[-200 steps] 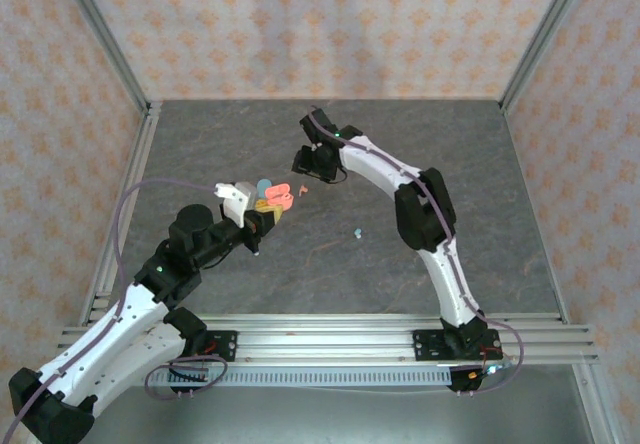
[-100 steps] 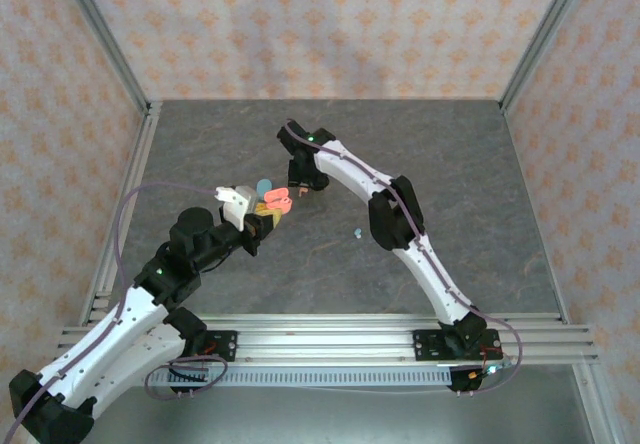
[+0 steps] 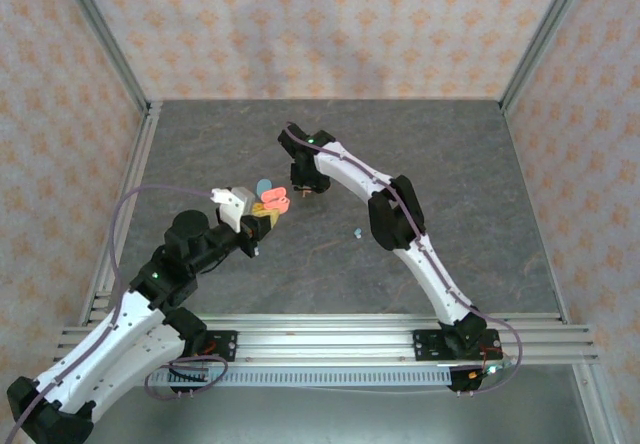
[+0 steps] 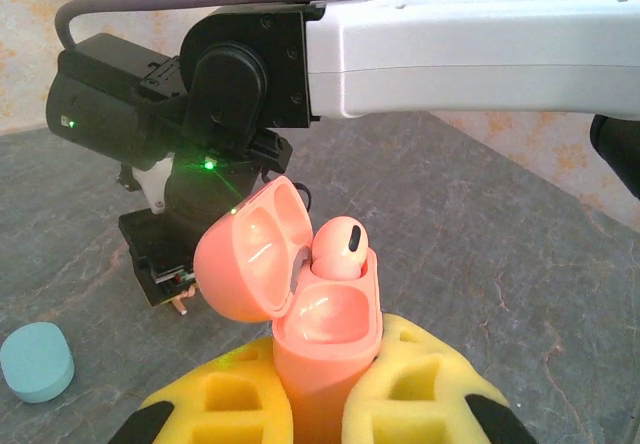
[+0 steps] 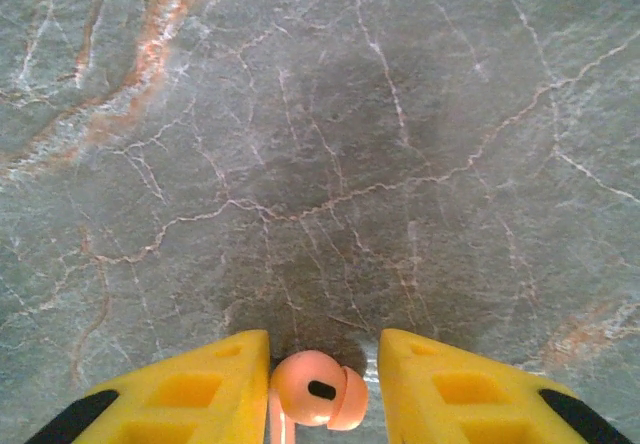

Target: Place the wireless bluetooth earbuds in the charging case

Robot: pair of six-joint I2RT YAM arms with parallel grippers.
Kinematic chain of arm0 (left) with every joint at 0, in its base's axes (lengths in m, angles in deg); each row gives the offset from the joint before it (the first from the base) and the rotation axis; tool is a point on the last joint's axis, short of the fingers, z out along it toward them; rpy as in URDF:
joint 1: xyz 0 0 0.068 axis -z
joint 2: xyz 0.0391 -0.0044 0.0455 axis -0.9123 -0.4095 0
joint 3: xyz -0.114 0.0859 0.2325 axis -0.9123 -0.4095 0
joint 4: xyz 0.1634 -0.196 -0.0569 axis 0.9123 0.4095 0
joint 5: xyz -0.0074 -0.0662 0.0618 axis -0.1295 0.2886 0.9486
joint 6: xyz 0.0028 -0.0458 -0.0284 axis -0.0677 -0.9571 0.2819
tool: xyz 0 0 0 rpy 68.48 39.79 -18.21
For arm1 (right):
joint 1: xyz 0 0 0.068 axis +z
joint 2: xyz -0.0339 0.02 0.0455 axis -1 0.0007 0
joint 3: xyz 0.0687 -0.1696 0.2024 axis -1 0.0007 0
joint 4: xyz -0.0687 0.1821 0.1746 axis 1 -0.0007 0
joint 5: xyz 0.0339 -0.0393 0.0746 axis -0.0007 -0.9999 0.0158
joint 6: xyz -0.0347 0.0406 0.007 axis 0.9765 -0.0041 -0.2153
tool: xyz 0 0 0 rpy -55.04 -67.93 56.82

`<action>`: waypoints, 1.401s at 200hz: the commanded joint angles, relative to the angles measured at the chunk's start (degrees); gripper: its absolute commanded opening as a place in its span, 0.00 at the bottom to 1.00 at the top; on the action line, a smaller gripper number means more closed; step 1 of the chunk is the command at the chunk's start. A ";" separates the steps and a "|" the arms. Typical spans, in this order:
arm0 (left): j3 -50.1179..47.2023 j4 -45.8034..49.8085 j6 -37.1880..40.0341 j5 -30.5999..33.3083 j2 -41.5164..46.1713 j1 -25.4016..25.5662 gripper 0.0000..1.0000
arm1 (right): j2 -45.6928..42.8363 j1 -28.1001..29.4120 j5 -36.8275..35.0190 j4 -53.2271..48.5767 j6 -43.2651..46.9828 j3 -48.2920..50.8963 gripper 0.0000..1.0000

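Our left gripper point(image 4: 325, 389) clamps the upright salmon charging case point(image 4: 325, 339), lid point(image 4: 245, 264) swung open. Near the tabletop's point(image 3: 480, 214) middle, our right gripper point(image 5: 325, 356) closely brackets a salmon earbud point(image 5: 310, 389), its stem lying along the fingers. We cannot tell whether the earbud is pinched.

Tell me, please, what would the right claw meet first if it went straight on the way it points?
The salmon earbud sits between the fingers of the right claw; straight beyond lies the grey tabletop, seemingly close.

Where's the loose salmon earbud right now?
Right wrist view, bottom centre: the salmon earbud sits between the right tool's yellow fingers, with the grey table behind it.
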 commanded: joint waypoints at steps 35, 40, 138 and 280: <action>0.55 3.03 0.98 1.39 2.37 0.51 0.00 | -8.36 0.20 0.71 1.33 2.54 12.48 0.33; 0.70 3.33 0.99 1.24 2.44 0.49 0.00 | -9.43 0.16 0.60 1.73 2.69 13.89 0.33; 0.20 1.64 -1.37 0.57 1.71 0.50 0.00 | -32.40 0.34 3.64 12.03 1.60 48.95 0.33; -0.17 1.71 -2.28 0.52 -0.04 0.59 0.00 | -13.90 -2.90 9.95 0.57 21.45 13.76 0.43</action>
